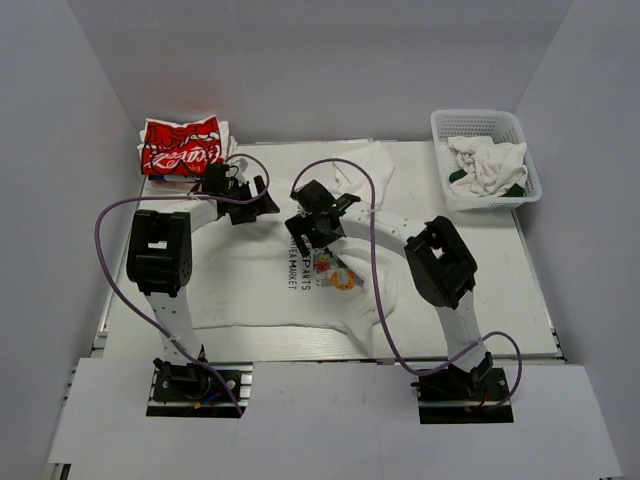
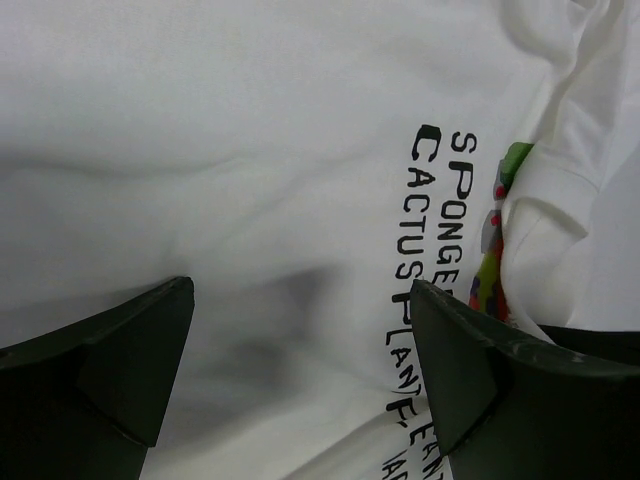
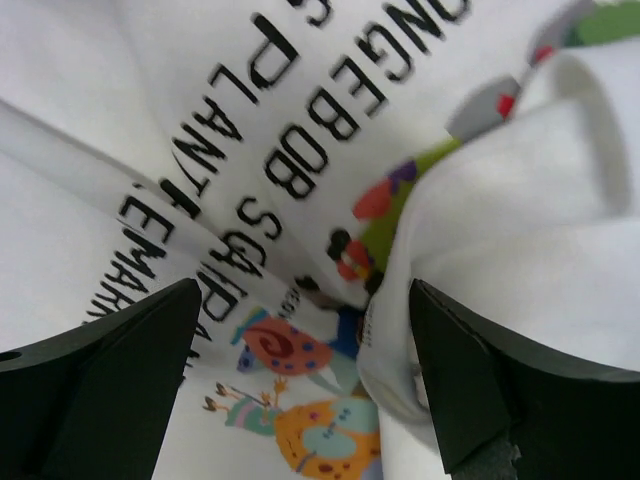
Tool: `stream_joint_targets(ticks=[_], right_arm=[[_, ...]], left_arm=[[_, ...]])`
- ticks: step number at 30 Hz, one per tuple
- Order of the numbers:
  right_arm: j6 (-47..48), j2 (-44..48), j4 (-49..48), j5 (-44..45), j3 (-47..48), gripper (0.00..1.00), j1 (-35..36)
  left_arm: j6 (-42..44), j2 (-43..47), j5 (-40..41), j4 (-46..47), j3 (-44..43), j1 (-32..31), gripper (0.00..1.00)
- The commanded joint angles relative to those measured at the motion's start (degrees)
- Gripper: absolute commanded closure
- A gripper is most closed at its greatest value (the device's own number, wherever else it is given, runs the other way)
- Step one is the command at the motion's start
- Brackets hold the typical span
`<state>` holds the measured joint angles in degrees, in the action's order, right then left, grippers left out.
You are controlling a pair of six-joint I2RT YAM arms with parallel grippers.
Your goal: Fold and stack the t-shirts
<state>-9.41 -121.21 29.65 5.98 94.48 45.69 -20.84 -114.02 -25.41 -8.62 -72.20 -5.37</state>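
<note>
Top external view: the white t-shirt [image 1: 255,285] lies spread across the middle of the worktop [image 1: 500,300], print and dark lettering facing up, with one sleeve turned in over the print. The red t-shirt [image 1: 180,147] sits folded at the far left corner. The left pincer [image 1: 245,200] hangs over the white shirt's far left part, fingers spread with only flat cloth between them. The right pincer [image 1: 312,215] hangs over the print, also spread, gripping nothing. A white basket [image 1: 487,122] of crumpled cloth stands far right.
</note>
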Motion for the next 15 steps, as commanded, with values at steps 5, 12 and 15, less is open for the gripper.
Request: stream_joint_targets(ticks=[5,12,15], right_arm=[[-2.8,20.6,-0.2,15.1,-15.2,0.1,-1.7],[-1.8,37.6,-4.1,11.0,-35.7,0.1,-8.4],[1.9,41.4,-9.4,8.1,-42.7,0.1,-10.7]], left_arm=[[0.2,2.6,-1.2,-4.5,-5.5,-2.3,0.0],[4.4,-8.7,-4.7,-11.0,-27.9,-12.5,0.0],[6.4,-18.1,-5.6,-15.5,-39.6,-16.8,0.0]])
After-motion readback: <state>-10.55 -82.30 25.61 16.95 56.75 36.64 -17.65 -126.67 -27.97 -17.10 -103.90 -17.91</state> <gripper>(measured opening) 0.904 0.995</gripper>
